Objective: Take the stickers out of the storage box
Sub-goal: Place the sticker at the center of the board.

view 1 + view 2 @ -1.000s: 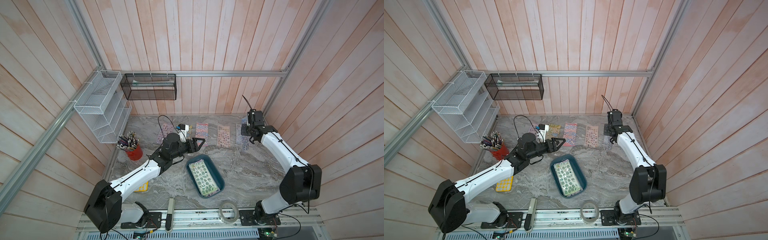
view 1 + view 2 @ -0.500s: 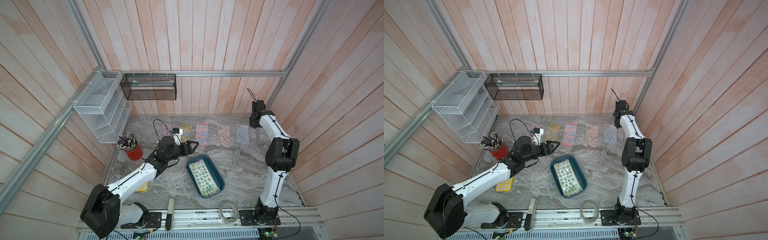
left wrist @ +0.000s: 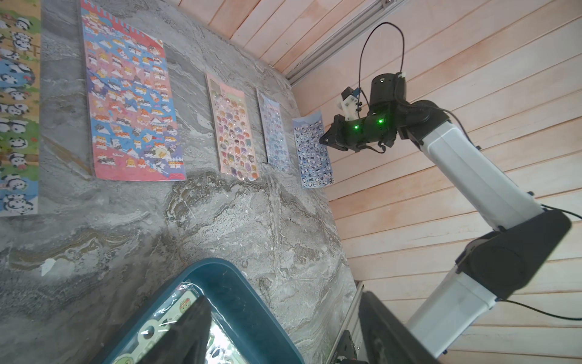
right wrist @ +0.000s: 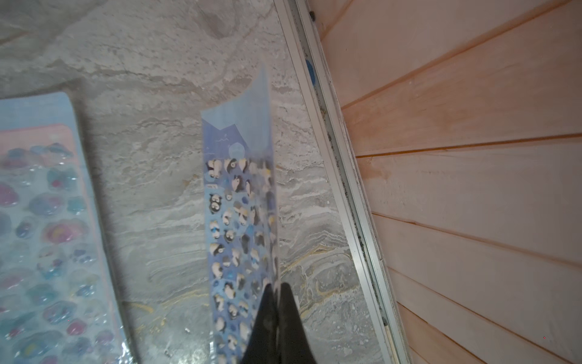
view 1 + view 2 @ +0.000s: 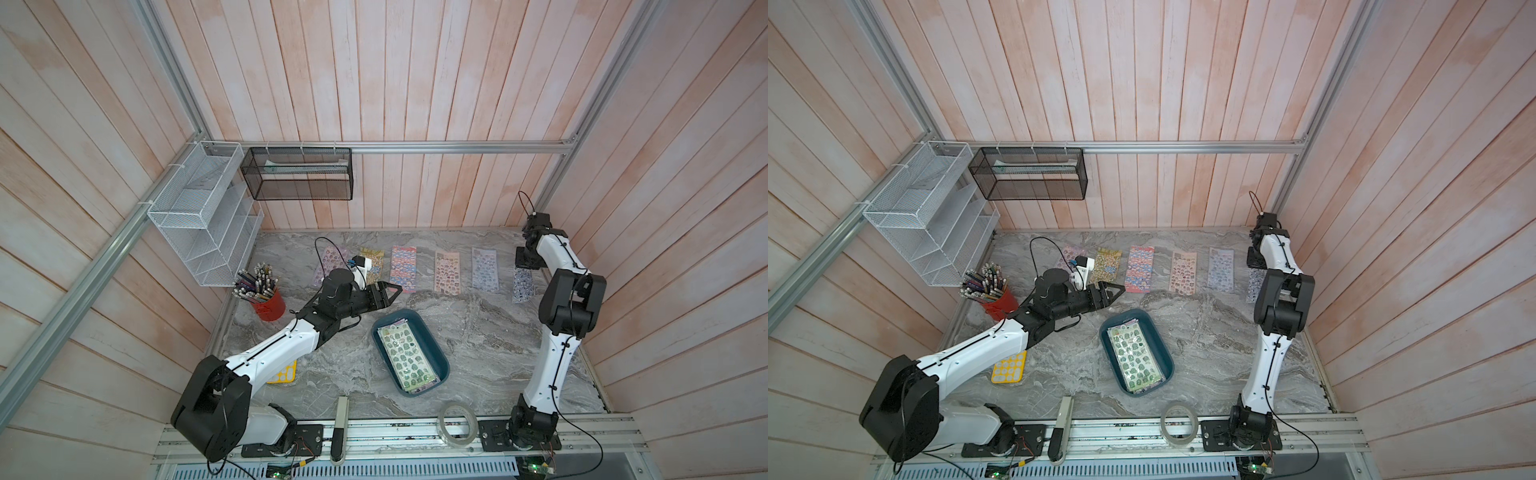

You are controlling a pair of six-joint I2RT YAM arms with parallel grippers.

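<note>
Right wrist view: right pincer (image 4: 277, 288) pinches penguin sticker sheet (image 4: 239, 205).

Got stickers (image 5: 446, 272) lined up across the table (image 5: 498, 353) at the back, storage box (image 5: 432, 345) in front with more inside.

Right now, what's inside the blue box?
A green sticker sheet in a shiny sleeve lies on top inside the storage box. Edges of more sheets peek out beneath, but it covers them, so I can't count them.
</note>
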